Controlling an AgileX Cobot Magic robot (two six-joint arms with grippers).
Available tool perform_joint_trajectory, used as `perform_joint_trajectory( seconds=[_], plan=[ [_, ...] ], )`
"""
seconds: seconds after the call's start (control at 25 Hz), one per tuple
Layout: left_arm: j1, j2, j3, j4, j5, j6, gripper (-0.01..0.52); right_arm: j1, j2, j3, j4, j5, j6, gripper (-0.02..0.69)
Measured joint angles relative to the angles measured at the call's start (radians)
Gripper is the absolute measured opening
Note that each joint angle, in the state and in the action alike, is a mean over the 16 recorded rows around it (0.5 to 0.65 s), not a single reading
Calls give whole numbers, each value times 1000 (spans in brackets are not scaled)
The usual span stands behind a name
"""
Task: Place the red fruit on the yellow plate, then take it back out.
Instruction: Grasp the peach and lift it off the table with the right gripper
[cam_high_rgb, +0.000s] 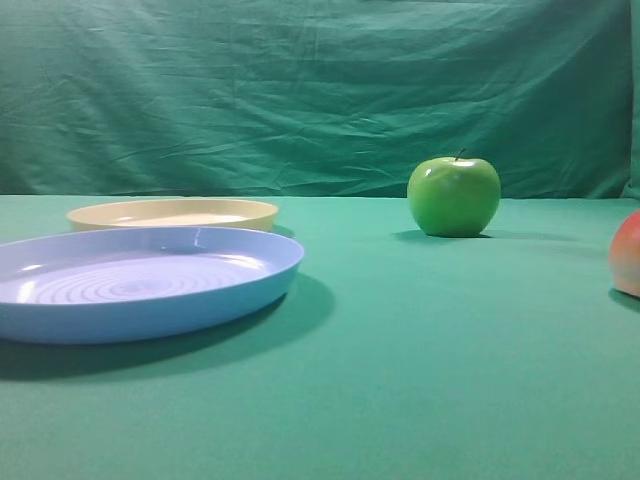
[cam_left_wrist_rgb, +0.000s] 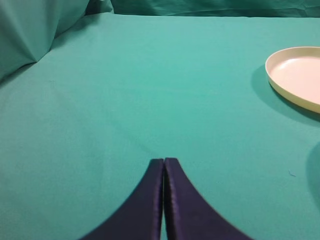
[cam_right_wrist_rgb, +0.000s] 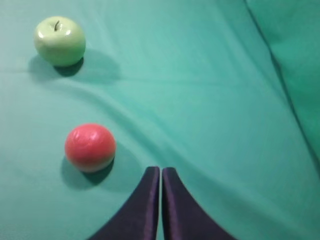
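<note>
Red fruit (cam_right_wrist_rgb: 90, 147) on green cloth (cam_right_wrist_rgb: 200, 100), beside closed right gripper (cam_right_wrist_rgb: 160, 172), left gripper (cam_left_wrist_rgb: 163, 162) closed, yellow plate (cam_left_wrist_rgb: 295, 75) apart from fruit.

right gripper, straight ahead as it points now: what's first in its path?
Looks free: the shut right gripper points over bare green cloth. The red fruit and green apple sit off to its left.
</note>
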Motion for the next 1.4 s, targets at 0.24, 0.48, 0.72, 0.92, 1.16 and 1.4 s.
perform_joint_trajectory(
  seconds=[0.24, 0.48, 0.72, 0.92, 1.16, 1.4],
  plan=[
    [0, 0, 0, 0, 0, 1, 0, 30, 84, -61, 45, 163, -9, 0],
    [0, 0, 0, 0, 0, 1, 0, 83, 205, -80, 48, 207, -10, 48],
    [0, 0, 0, 0, 0, 1, 0, 133, 376, -104, 35, 173, -13, 248],
    [0, 0, 0, 0, 0, 1, 0, 172, 526, -126, 34, 104, -24, 450],
    [0, 0, 0, 0, 0, 1, 0, 231, 687, -142, 33, -8, -41, 621],
    [0, 0, 0, 0, 0, 1, 0, 291, 848, -158, 30, -132, -55, 646]
  ],
)
